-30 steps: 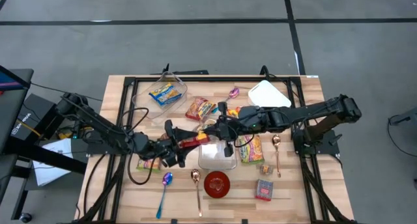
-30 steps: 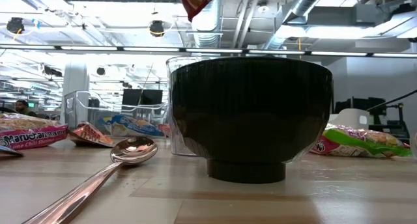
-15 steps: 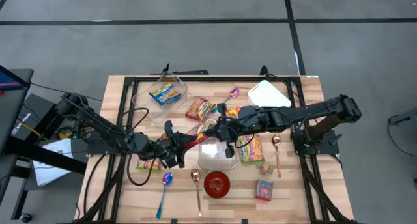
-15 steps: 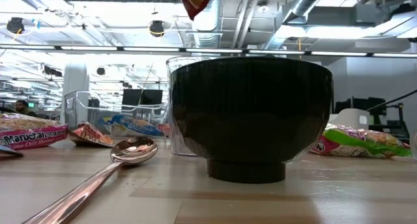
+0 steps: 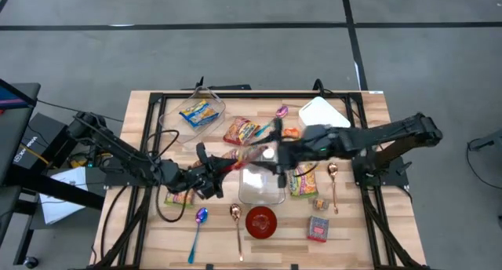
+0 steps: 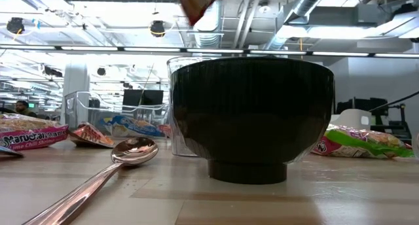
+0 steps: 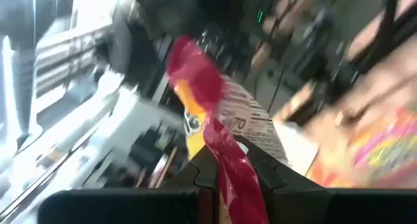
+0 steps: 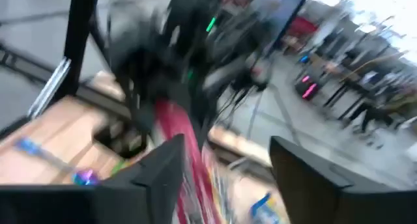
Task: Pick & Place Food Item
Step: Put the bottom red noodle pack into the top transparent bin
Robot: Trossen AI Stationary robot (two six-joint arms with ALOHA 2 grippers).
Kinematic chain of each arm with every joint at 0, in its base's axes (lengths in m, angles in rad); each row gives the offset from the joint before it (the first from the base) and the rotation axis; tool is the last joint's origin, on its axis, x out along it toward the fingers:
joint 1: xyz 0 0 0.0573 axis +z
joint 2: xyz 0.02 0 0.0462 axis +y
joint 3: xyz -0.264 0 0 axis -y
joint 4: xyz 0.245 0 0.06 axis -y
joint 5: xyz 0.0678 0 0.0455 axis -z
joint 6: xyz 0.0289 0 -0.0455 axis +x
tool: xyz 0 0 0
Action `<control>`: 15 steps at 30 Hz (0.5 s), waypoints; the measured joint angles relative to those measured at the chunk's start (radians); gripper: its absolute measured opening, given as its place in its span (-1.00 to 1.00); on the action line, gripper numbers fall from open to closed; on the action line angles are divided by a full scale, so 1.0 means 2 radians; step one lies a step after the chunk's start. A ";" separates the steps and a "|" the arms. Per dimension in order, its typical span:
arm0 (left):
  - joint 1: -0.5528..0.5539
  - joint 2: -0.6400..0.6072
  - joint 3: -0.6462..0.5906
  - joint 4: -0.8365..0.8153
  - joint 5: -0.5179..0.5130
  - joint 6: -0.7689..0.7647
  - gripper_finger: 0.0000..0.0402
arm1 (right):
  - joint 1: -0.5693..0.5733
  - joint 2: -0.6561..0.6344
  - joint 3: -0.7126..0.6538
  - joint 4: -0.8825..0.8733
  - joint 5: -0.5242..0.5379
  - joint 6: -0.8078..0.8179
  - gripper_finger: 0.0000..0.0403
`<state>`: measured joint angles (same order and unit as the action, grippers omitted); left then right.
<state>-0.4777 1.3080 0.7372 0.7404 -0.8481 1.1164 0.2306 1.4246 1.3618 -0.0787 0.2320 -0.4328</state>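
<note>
Gripping the red packet (image 7: 215, 126) w/ my left gripper (image 7: 227, 160): fingers clamped on its lower end, packet raised off the table (image 5: 369, 223) approx. mid-table, above the clear tub (image 5: 263, 193). In the low view only its tip (image 6: 196, 2) shows, above the black bowl (image 6: 252, 117). My right gripper (image 8: 225, 160) sits at 3 o'clock of the packet, close by; fingers (image 8: 153, 178) spread apart, packet between them but not pinched. Bowl lies at 6 o'clock of the tub. Copper spoon (image 5: 237, 223) at 9 o'clock of the bowl. White plate (image 5: 325, 113) at approx. 1 o'clock on the table.
</note>
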 joint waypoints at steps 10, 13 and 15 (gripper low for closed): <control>0.048 -0.029 0.000 -0.051 -0.084 -0.006 -0.98 | 0.052 -0.070 0.001 -0.072 0.036 0.034 0.25; 0.079 -0.055 0.000 -0.075 -0.089 -0.012 -0.97 | 0.074 -0.074 0.001 -0.103 0.073 0.040 0.22; 0.102 -0.077 0.000 -0.096 -0.093 -0.013 -0.97 | 0.085 -0.074 0.001 -0.118 0.091 0.046 0.19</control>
<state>-0.2740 1.1542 0.7369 0.5487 -1.0349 1.0913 0.4011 1.2763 1.3636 -0.3143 0.4138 -0.3413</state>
